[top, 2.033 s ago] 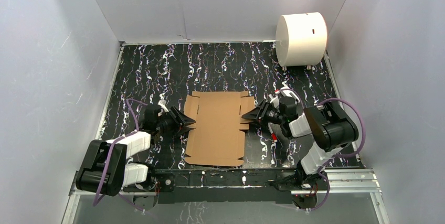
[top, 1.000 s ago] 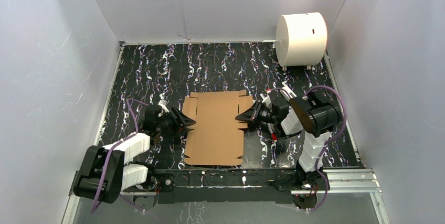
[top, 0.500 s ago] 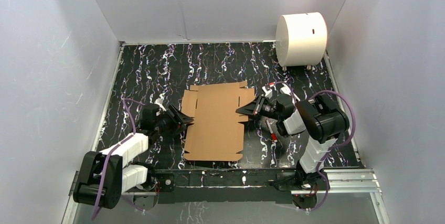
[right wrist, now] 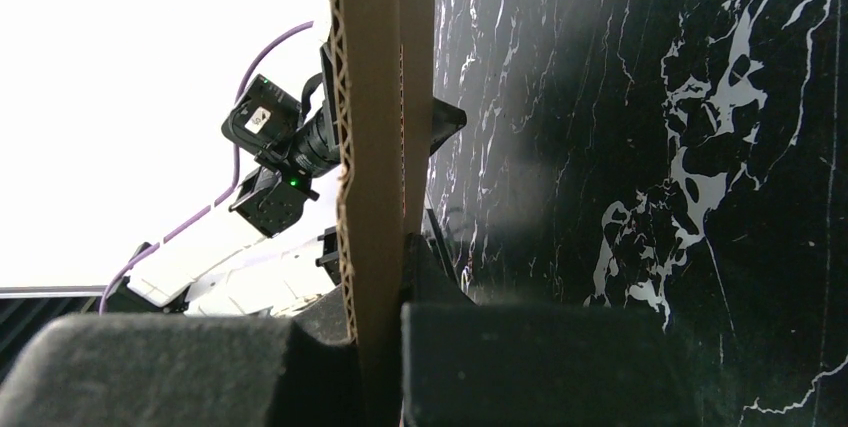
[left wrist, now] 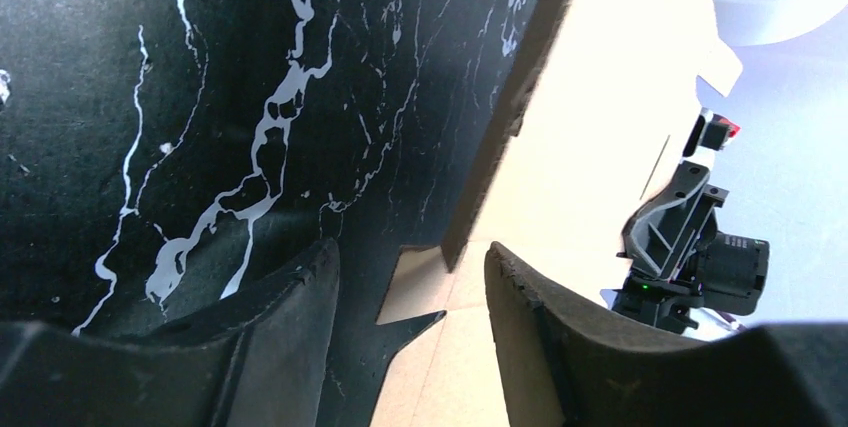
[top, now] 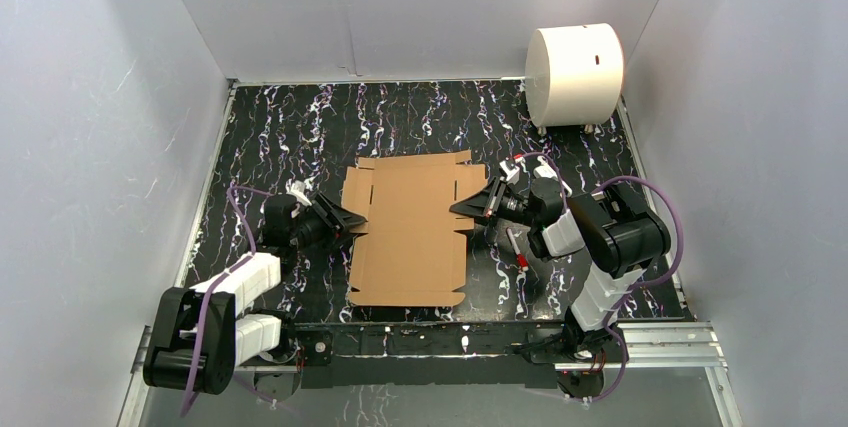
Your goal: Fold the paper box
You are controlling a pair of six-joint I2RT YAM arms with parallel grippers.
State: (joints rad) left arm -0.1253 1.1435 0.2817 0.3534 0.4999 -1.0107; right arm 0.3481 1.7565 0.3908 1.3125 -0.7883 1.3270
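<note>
- You've got the paper box (top: 408,237): plain brown, no print.
- Table (top: 300,137): black w/ white & purplish marble streaks.
- Cylinder (top: 573,74): white.
- Left gripper (top: 353,221) & right gripper (top: 460,211): black.
- Arm links: black + white; cables (right wrist: 268,43) purple.
- Walls (top: 400,7): pale grey.

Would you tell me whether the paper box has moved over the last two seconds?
Yes. The paper box has shifted slightly away from the metal rail at the near edge, toward the back wall.
</note>
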